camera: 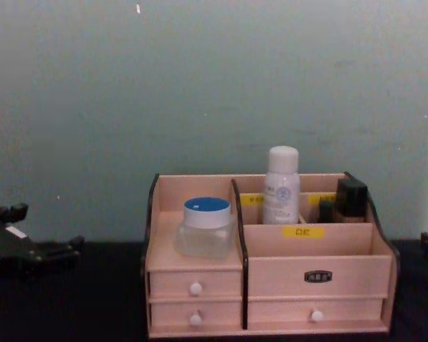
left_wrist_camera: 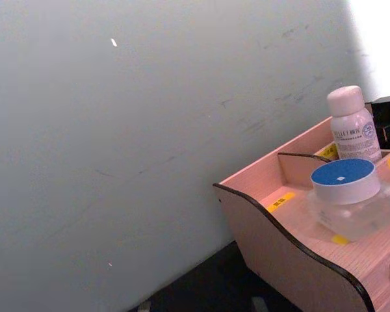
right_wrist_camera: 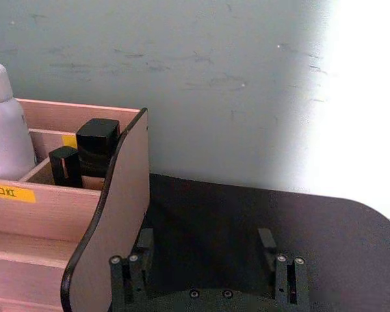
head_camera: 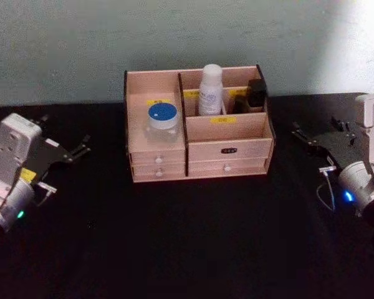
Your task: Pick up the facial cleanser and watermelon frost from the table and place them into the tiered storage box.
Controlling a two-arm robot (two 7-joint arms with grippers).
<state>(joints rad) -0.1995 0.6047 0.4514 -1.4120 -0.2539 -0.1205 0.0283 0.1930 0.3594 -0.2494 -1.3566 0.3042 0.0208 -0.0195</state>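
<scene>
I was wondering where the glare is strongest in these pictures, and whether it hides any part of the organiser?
Right wrist view: a blown-out white patch covers the wall on one side, away from the tiered storage box. Left wrist view: a smaller bright patch sits in the corner just past the white bottle, which stays readable. Head view: a mild bright wash on the wall above the right hand. Chest view: even and dim.

- One tiered storage box [head_camera: 227, 149] with three white-knobbed drawers
- One blue-lidded clear jar [head_camera: 161, 123]
- One white bottle [head_camera: 210, 91]
- Two black items [head_camera: 254, 95]
- Two grippers: left [head_camera: 81, 147], right [head_camera: 299, 132]
</scene>
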